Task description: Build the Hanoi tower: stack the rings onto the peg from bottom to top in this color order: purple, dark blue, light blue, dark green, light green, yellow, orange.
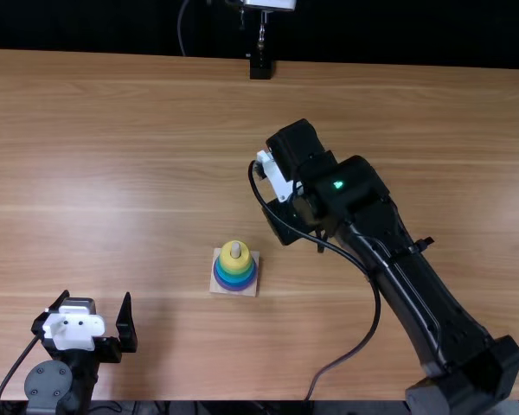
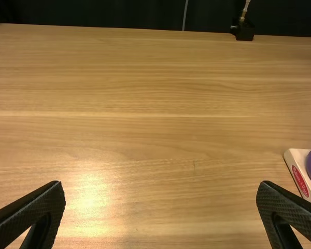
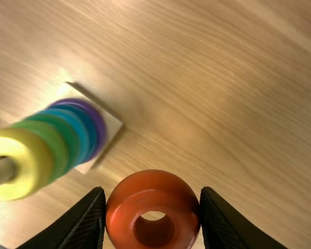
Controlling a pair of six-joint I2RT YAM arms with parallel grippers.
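Observation:
At the top view's lower left, my left gripper stands open over the table; its fingers are wide apart, so the left gripper holds nothing. My right gripper hangs above the table, up and right of the tower. In the right wrist view the right gripper is shut on the orange ring. The wooden base carries the peg, whose tip rises from the yellow ring. Beneath yellow come light green, dark green, light blue, dark blue and purple rings.
The light brown table spreads around the tower. The right arm and its cable cross the area right of the tower. A black stand with a metal rod is at the table's far edge.

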